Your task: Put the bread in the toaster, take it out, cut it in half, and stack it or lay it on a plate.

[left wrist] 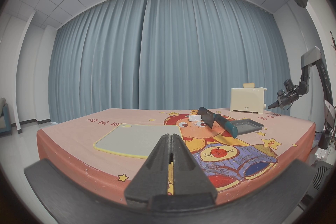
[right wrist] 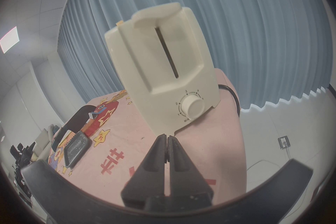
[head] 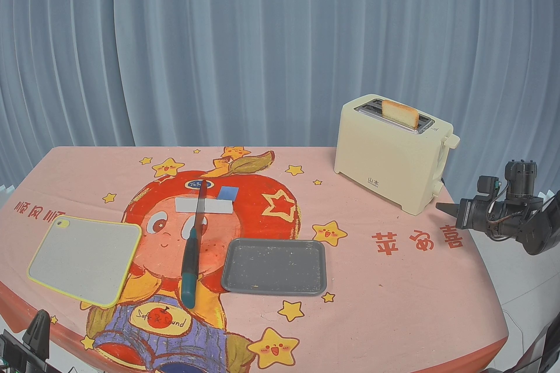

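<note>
Our right gripper point(right wrist: 167, 138) is closed and empty, near the toaster point(head: 392, 155), where we see the bread point(head: 400, 113) standing in a slot. Our left gripper point(left wrist: 171, 136) is also closed, holding nothing.

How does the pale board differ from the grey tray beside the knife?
The cutting board is pale with a yellow-green edge; the tray is dark grey with a raised rim. The cutting board looks larger and lies skewed; the tray lies squarer to the table edge. Both are rounded rectangles lying flat.
</note>
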